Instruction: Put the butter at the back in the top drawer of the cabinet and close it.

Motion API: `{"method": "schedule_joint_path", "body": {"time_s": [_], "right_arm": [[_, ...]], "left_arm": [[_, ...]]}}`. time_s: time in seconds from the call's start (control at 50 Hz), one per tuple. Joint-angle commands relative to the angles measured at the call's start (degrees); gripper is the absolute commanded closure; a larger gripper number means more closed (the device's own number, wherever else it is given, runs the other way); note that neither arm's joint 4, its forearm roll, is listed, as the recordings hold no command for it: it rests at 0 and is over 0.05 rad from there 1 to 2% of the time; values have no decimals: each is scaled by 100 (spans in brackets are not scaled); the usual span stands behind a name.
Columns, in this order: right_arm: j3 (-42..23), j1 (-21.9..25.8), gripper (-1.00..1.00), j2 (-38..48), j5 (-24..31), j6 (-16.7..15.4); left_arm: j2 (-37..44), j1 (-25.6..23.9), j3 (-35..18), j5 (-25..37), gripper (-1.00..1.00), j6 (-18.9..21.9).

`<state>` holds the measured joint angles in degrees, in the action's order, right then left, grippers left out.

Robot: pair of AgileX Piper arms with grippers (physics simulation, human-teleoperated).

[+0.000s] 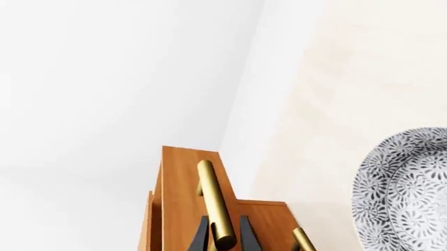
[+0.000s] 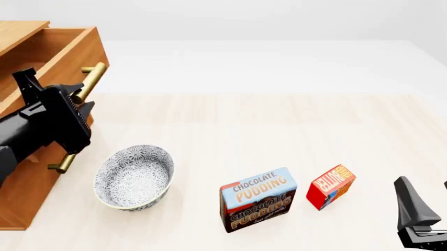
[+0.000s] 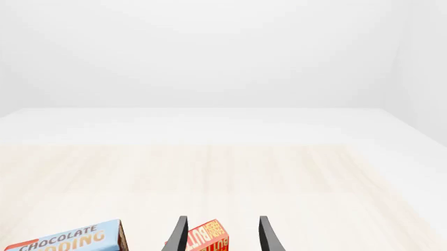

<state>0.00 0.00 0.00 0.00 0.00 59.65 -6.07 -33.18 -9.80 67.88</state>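
Note:
The butter (image 2: 331,186), a small red box, stands on the table right of the pudding box. In the right wrist view the butter (image 3: 208,238) lies just ahead, between the spread fingers of my open right gripper (image 3: 223,232). That right gripper (image 2: 422,184) hovers at the front right corner, holding nothing. The cabinet (image 2: 18,193) stands at the left, its top drawer (image 2: 66,63) pulled partly out. My left gripper (image 2: 82,104) is shut on the top drawer's brass handle (image 1: 215,201), with dark fingers (image 1: 199,235) on both sides of the bar.
A patterned bowl (image 2: 134,177) sits right beside the cabinet, to the right of the left arm. The blue-and-brown pudding box (image 2: 258,198) stands between the bowl and the butter. A lower drawer's handle (image 2: 62,164) sticks out near the bowl.

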Motion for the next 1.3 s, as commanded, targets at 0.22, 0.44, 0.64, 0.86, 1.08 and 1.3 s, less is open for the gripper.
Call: {"method": "schedule_joint_path", "body": {"time_s": [0.22, 0.44, 0.64, 0.86, 1.08, 1.3], "right_arm": [[0, 0, -100, 0, 0, 0], [0, 0, -100, 0, 0, 0], [0, 0, -100, 0, 0, 0], [0, 0, -100, 0, 0, 0], [0, 0, -100, 0, 0, 0], [0, 0, -100, 0, 0, 0]], "left_arm": [[-397, -324, -262, 527, 100, -49], [-588, -406, -314, 664, -100, -132], [-788, -442, -366, 844, -100, -183], [-1011, -527, -606, 1186, -100, -312], [-1100, -753, -1783, 2272, -100, -1164], [-661, -753, -3589, 3970, -100, -2717]]}}
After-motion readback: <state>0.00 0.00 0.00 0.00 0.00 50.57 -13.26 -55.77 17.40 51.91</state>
